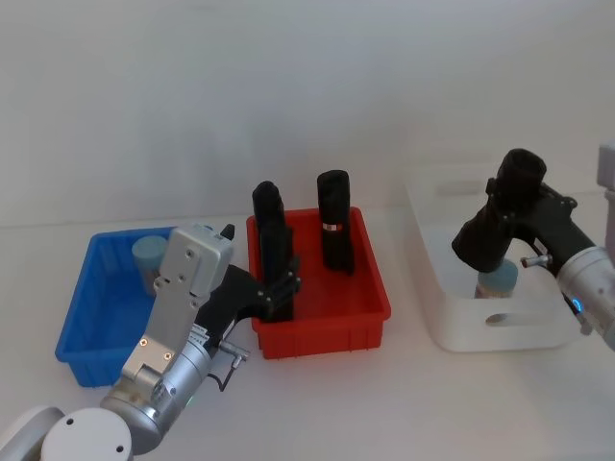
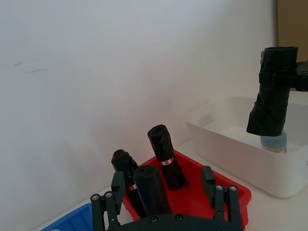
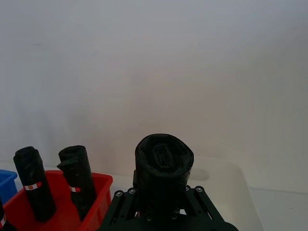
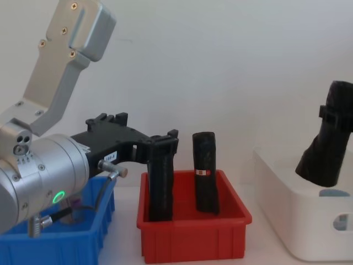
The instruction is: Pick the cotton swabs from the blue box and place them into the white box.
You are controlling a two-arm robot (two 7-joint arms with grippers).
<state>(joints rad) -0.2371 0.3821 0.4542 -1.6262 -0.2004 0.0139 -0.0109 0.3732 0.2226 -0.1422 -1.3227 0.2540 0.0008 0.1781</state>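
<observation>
Holding: right gripper point(image 1: 496, 274) is closed on a black roll above the white box point(image 1: 500, 336).
Left gripper point(image 1: 283, 288): fingers apart, empty, over the red bin point(image 1: 322, 331).
Blue box point(image 1: 91, 336): one tub point(image 1: 149, 259) at its far edge.

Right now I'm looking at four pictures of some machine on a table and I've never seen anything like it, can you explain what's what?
It is a two-armed robot seen by four cameras: head, chest, and one on each wrist. On the table stand a blue box, a red bin holding upright black rolls, and a white box. The right gripper holds a black roll above the white box, over a cotton swab tub. The left gripper hovers open near the red bin. Another cotton swab tub waits in the blue box.
</observation>
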